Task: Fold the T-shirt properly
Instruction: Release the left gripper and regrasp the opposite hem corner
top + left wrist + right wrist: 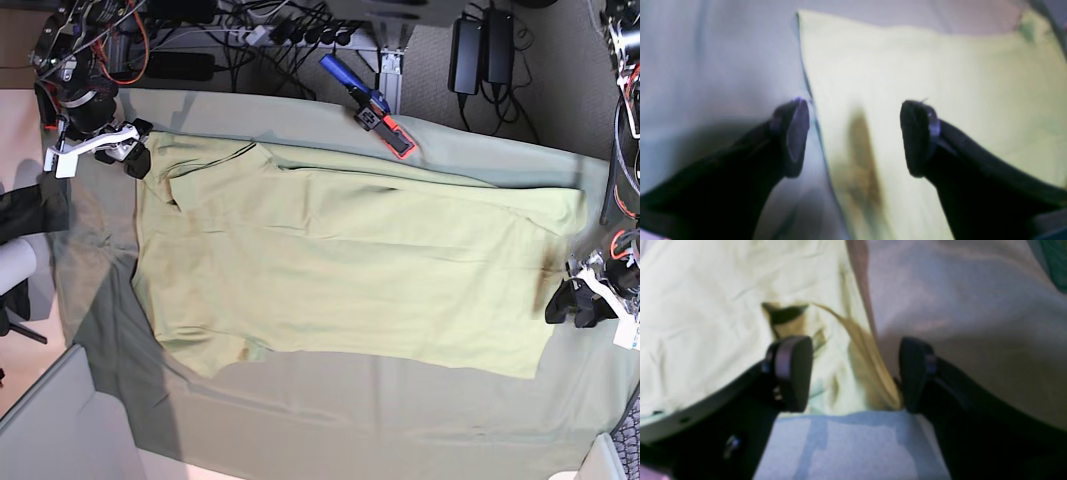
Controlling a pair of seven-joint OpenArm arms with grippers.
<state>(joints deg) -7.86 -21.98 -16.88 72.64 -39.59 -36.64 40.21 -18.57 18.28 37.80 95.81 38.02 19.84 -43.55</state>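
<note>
The pale yellow-green T-shirt (340, 260) lies spread flat across the grey-green table cloth (400, 410), sleeves toward the left and hem toward the right. My right gripper (137, 158) is at the shirt's far left corner. In the right wrist view it is open (853, 373), with a raised fold of the shirt's edge (870, 373) between the jaws. My left gripper (568, 302) is at the shirt's right edge. In the left wrist view it is open (857, 136) and straddles that edge, with the shirt (940, 83) to the right.
A blue and red tool (375, 105) lies on the cloth at the back, just beyond the shirt. Cables and power bricks (470, 45) sit at the back of the table. The table cloth shows beside the shirt in both wrist views (706, 66) (973, 306).
</note>
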